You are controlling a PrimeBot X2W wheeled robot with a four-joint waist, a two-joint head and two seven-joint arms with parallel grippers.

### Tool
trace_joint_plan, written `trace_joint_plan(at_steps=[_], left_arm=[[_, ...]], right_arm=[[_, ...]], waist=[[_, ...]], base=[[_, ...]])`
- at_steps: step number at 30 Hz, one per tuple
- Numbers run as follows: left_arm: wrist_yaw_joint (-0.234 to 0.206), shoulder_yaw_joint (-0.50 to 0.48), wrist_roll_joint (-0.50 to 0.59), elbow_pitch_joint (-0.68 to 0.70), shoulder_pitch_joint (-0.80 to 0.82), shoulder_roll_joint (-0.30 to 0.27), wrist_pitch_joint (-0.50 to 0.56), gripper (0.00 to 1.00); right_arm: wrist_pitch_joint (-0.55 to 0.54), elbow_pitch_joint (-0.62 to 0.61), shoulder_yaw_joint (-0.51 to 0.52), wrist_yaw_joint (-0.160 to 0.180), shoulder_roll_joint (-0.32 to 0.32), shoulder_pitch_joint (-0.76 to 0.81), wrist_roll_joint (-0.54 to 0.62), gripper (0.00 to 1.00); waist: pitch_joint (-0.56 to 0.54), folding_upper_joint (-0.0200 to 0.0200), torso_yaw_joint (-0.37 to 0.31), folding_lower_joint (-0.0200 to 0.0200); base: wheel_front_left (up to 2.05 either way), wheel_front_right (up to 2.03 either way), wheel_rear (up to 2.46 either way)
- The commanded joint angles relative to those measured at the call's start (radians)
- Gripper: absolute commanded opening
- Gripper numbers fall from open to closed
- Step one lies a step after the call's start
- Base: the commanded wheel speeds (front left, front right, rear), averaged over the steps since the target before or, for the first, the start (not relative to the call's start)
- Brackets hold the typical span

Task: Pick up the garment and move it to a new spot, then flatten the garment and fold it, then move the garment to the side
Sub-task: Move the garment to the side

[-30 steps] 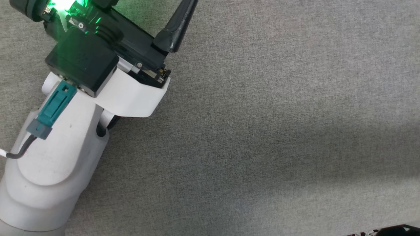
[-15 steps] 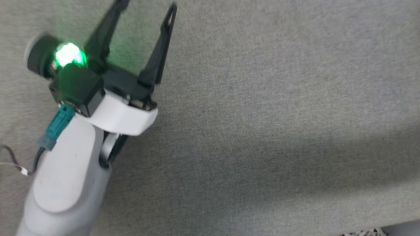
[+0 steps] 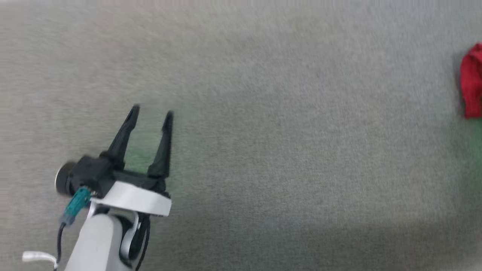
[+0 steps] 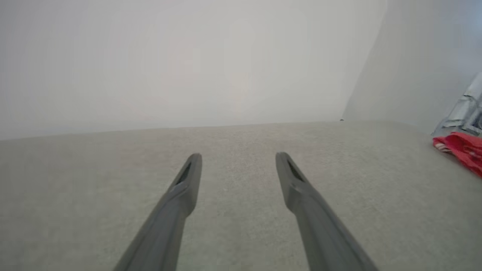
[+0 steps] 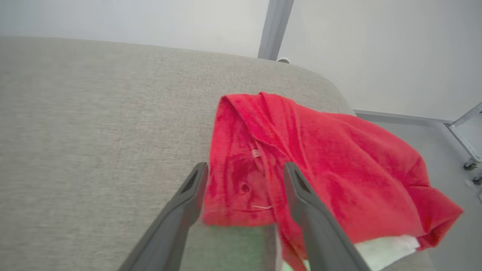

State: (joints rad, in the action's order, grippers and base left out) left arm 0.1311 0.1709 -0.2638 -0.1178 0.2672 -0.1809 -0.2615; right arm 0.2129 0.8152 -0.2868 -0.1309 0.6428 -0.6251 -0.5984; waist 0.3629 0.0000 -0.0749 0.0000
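Note:
The garment [image 5: 320, 158] is a bright red folded bundle with a white part at its near right. It lies on the grey fabric surface [image 5: 94, 131] close to that surface's rounded right corner. My right gripper [image 5: 244, 167] is open, and its two dark fingers straddle the garment's near left edge without pinching it. In the head view the garment [image 3: 472, 81] shows at the right edge, far from my left gripper [image 3: 152, 111]. That gripper is open over bare fabric at the lower left. The left wrist view has the left gripper [image 4: 238, 156] open and the garment [image 4: 461, 146] far right.
The grey surface ends at a curved edge [image 5: 339, 94] just behind and right of the garment, with floor beyond. A grey post [image 5: 275, 26] rises against the pale wall. A metal frame on casters [image 5: 469, 150] stands on the floor at the right.
The head camera has swung, so the whole picture has shifted. The left gripper now shows whole, lower and smaller, still open. The red garment has come into view at the right edge.

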Motion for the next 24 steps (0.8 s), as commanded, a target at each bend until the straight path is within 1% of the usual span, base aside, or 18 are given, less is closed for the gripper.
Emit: trace_joint_plan(at_steps=[1, 5, 11, 13, 20, 24], left_arm=[[-0.001, -0.006, -0.011, -0.007, -0.021, 0.006, -0.005, 1.00], [-0.001, -0.049, -0.015, -0.045, -0.109, 0.010, -0.005, 1.00], [-0.001, -0.090, -0.022, -0.077, -0.221, 0.012, -0.005, 1.00], [-0.001, -0.102, -0.024, -0.079, -0.246, 0.014, -0.005, 1.00], [-0.001, -0.117, -0.025, -0.071, -0.301, 0.020, -0.005, 1.00], [-0.001, -0.124, -0.021, -0.046, -0.331, 0.025, -0.005, 1.00]], right_arm=[[0.010, -0.003, -0.003, 0.000, -0.010, 0.016, 0.002, 1.00], [0.034, -0.030, -0.029, 0.000, -0.061, 0.074, 0.017, 1.00], [0.052, -0.091, 0.008, 0.000, -0.120, 0.159, 0.013, 1.00], [0.052, -0.133, 0.042, 0.000, -0.128, 0.186, 0.015, 1.00], [0.052, -0.272, 0.169, 0.000, -0.193, 0.326, 0.068, 1.00], [0.052, -0.331, 0.212, 0.000, -0.222, 0.396, 0.098, 1.00]], waist=[[-0.070, 0.0000, 0.052, 0.0000], [-0.147, 0.0000, 0.070, 0.0000], [-0.241, 0.0000, 0.103, 0.0000], [-0.262, 0.0000, 0.114, 0.0000], [-0.318, 0.0000, 0.140, 0.0000], [-0.352, 0.0000, 0.149, 0.0000]], base=[[0.00, 0.00, 0.00], [0.00, 0.00, 0.00], [0.00, 0.00, 0.00], [0.00, 0.00, 0.00], [0.00, 0.00, 0.00], [0.00, 0.00, 0.00]])
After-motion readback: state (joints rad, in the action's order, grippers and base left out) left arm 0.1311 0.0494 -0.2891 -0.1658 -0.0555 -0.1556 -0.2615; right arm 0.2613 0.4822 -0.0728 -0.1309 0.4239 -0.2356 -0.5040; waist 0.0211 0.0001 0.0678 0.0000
